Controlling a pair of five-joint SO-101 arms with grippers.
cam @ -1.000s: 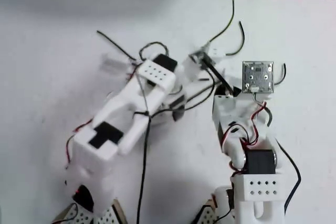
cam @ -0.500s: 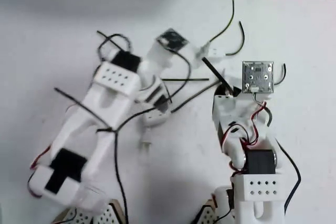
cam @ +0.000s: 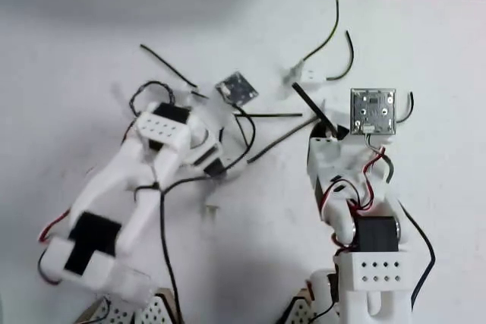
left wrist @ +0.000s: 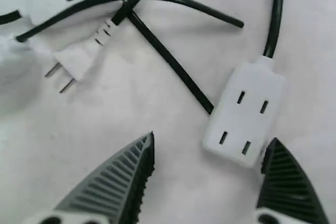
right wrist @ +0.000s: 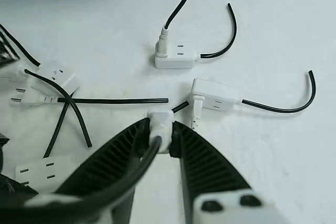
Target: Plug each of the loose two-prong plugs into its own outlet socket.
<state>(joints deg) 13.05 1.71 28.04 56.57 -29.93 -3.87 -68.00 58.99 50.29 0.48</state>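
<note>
Gripping white plug (right wrist: 159, 119), ribbed black right claw (right wrist: 160, 128)

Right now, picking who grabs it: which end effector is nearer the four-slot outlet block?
Left. Left end effector, open, flanks the outlet block; right end effector, shut on a plug, sits farther off.

White table (cam: 68, 43), strewn with black cords (left wrist: 169, 61) and white fittings: a loose two-prong plug (left wrist: 79, 59) lying flat near an outlet socket (left wrist: 244, 115), one cord crossing between them. Well apart — a socket block (right wrist: 177, 56) near a second socket block (right wrist: 212, 97), cords trailing.
</note>
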